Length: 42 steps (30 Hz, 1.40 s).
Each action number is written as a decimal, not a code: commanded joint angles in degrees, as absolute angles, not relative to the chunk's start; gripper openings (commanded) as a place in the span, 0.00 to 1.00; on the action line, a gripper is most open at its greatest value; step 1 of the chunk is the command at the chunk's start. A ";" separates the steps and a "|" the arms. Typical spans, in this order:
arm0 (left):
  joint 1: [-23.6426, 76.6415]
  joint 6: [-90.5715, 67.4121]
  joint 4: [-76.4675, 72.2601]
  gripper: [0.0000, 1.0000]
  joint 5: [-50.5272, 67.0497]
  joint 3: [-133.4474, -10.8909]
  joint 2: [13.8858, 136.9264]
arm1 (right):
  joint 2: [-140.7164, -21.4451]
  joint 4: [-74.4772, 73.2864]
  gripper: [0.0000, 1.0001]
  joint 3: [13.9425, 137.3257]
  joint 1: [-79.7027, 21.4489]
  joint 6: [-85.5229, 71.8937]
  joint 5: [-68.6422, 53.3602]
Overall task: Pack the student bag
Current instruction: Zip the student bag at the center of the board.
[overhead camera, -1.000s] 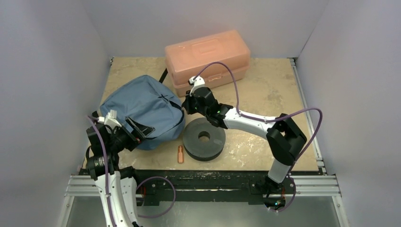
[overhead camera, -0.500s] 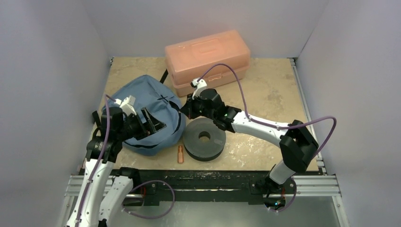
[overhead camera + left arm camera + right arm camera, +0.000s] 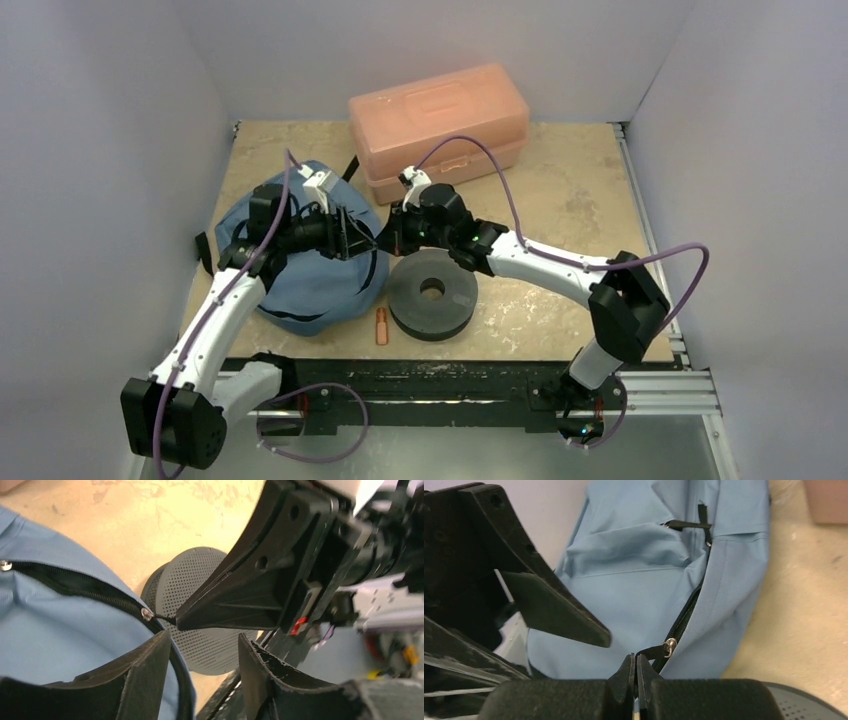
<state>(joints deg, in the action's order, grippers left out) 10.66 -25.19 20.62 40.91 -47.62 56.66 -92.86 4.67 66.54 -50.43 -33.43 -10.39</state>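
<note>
The slate-blue student bag (image 3: 300,285) lies at the table's left with its black zipper (image 3: 684,617) running down its right side. My right gripper (image 3: 388,238) is shut on the black zipper pull tab (image 3: 651,652), whose metal ring (image 3: 669,647) sits at the slider. My left gripper (image 3: 352,232) hovers over the bag's right edge, right beside the right gripper. It stands open, with the zipper edge (image 3: 172,660) passing by its left finger (image 3: 145,675). In the left wrist view the right gripper (image 3: 177,621) pinches the pull just above the open jaws.
A salmon-pink plastic box (image 3: 438,125) stands at the back centre. A dark grey disc with a centre hole (image 3: 432,293) lies just right of the bag, under the right arm. A small copper-coloured piece (image 3: 381,325) lies near the front edge.
My left arm has swung up and to the right across the bag, ending beside the right gripper, and its jaws have narrowed. The right gripper stays shut at the zipper pull.
</note>
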 commanded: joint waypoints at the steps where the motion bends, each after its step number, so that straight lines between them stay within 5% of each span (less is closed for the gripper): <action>1: 11.34 -1.64 19.20 0.50 50.55 -50.30 57.53 | -93.43 5.63 0.00 71.72 -49.68 -39.94 -16.94; 18: 11.25 11.85 15.51 0.60 53.00 -44.96 62.54 | -93.02 5.38 0.00 72.14 -46.41 -43.24 -22.78; 23: 11.31 7.83 10.39 0.45 52.47 -45.50 66.71 | -92.76 5.69 0.00 71.94 -46.41 -43.15 -23.29; 33: 11.83 2.77 2.00 0.46 49.61 -44.07 67.90 | -92.65 6.46 0.00 71.81 -46.41 -43.36 -23.29; 40: 12.13 4.35 4.05 0.03 48.55 -45.05 69.17 | -93.08 6.70 0.00 72.04 -46.41 -43.23 -23.72; 42: 12.13 5.04 5.69 0.00 46.43 -45.50 68.96 | -92.28 4.59 0.00 72.36 -46.41 -41.50 -21.99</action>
